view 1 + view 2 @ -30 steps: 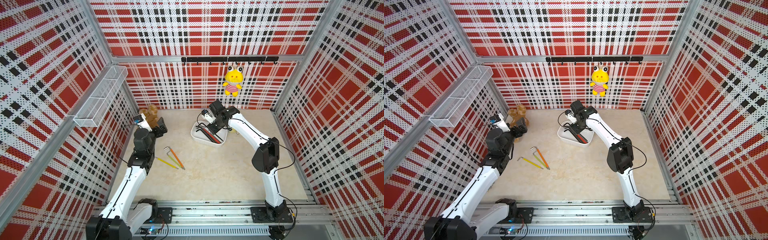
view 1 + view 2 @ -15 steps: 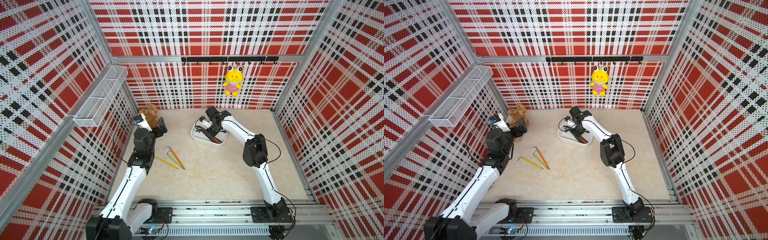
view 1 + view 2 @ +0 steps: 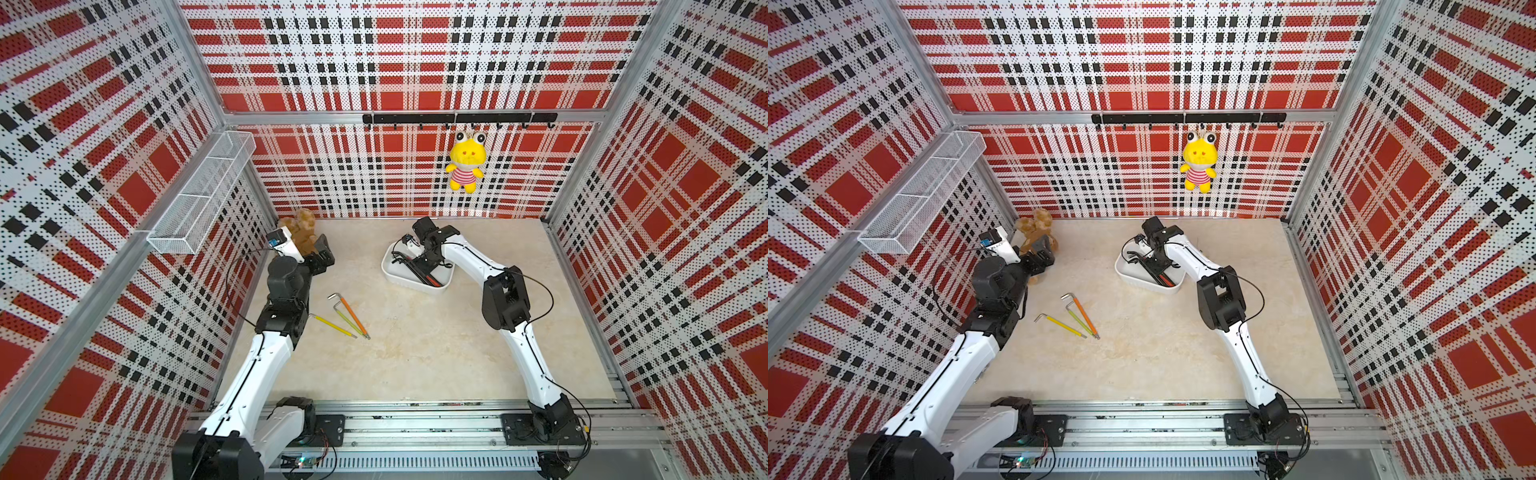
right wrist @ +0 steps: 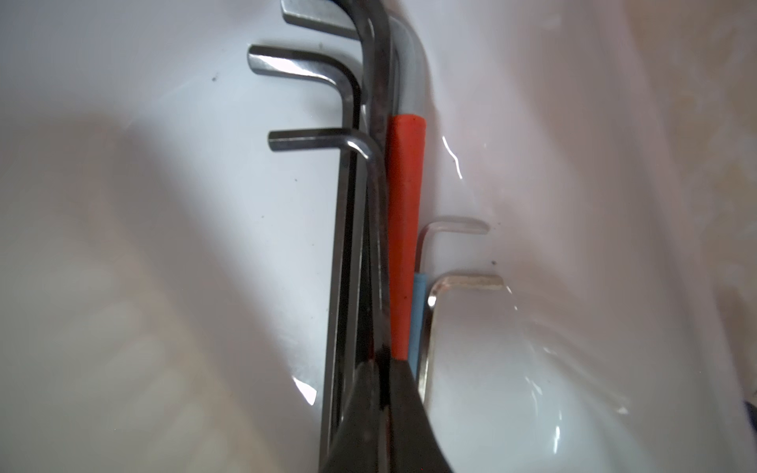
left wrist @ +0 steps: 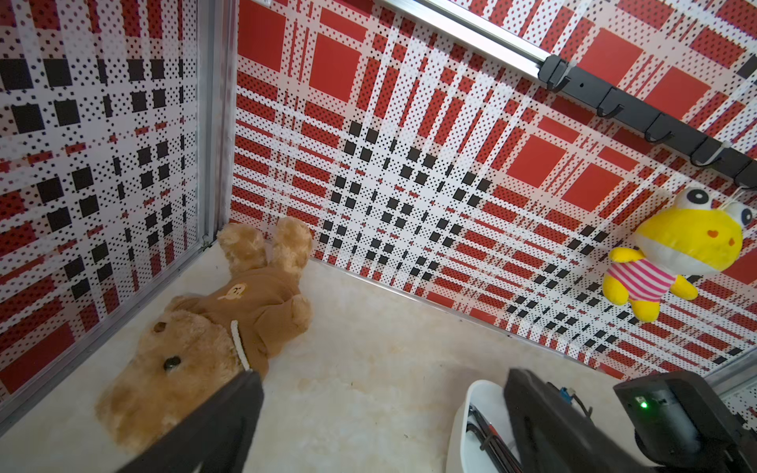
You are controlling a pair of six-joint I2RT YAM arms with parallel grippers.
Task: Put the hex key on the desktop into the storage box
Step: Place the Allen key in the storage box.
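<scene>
Wide open and empty, the left gripper [image 3: 323,254] hangs near the teddy bear [image 5: 229,323]. Three coloured hex keys [image 3: 347,318] wait on the desktop [image 3: 415,353], clear room all round. The right gripper [image 4: 383,381] has sunk into the storage box [image 3: 390,276], pinched shut on a black hex key [image 4: 375,82], walls close either side: release looks due.

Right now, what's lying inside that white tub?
The storage box holds hex keys side by side: several dark steel keys, a red-sleeved key, a blue-sleeved key, and a bare silver key. The right claw, down inside, covers their long ends, so I cannot count them all.
</scene>
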